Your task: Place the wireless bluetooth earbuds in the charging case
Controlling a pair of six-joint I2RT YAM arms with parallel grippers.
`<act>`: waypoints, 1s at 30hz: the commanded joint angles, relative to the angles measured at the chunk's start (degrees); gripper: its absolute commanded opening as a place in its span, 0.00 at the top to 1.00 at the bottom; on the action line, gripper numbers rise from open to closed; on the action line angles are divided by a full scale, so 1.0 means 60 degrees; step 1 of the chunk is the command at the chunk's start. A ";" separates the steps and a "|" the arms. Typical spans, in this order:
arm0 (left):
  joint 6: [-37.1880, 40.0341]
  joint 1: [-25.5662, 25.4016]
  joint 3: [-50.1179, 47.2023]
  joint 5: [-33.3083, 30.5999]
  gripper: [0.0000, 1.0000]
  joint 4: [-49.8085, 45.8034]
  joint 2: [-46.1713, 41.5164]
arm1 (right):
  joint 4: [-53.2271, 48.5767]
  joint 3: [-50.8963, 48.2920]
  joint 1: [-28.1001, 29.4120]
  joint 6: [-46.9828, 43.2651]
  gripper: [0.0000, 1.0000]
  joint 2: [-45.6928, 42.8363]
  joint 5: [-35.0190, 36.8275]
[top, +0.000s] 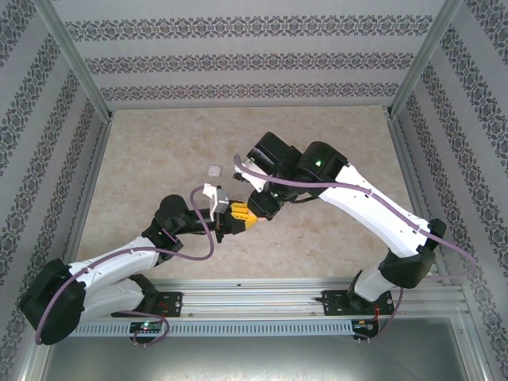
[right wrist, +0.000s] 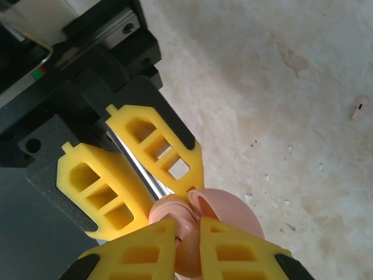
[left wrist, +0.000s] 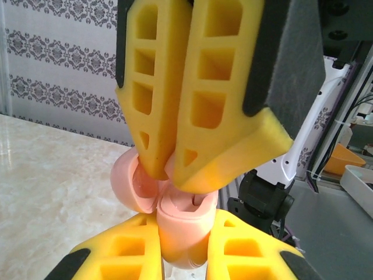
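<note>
Earbud (right wrist: 359, 108) lies loose on table (top: 333, 143), well apart from both claws, off to their far-left in top view. Case (left wrist: 175, 245) pink, lid open, raised off table, clenched between left claw (left wrist: 185, 217) fingers. Right claw (left wrist: 169, 169) comes down from above, tips at open case mouth, jaws pinched nearly together. Cannot tell whether earbud sits between tips. Claws meet tip to tip.
</note>
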 commanded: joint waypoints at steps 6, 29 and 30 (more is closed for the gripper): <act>-0.0326 -0.0120 0.0302 0.0419 1.00 0.0346 0.0140 | 0.1033 0.0313 0.0178 -0.1483 0.83 0.0516 -0.1400; 0.0058 -0.0120 0.0244 0.0072 1.00 -0.0257 -0.0154 | 0.1549 0.0410 -0.0020 0.0351 0.73 0.0333 -0.0647; 0.0186 -0.0120 0.0223 -0.0051 1.00 -0.0405 -0.0216 | 0.1506 0.0527 -0.0005 0.0830 0.70 0.0241 -0.0292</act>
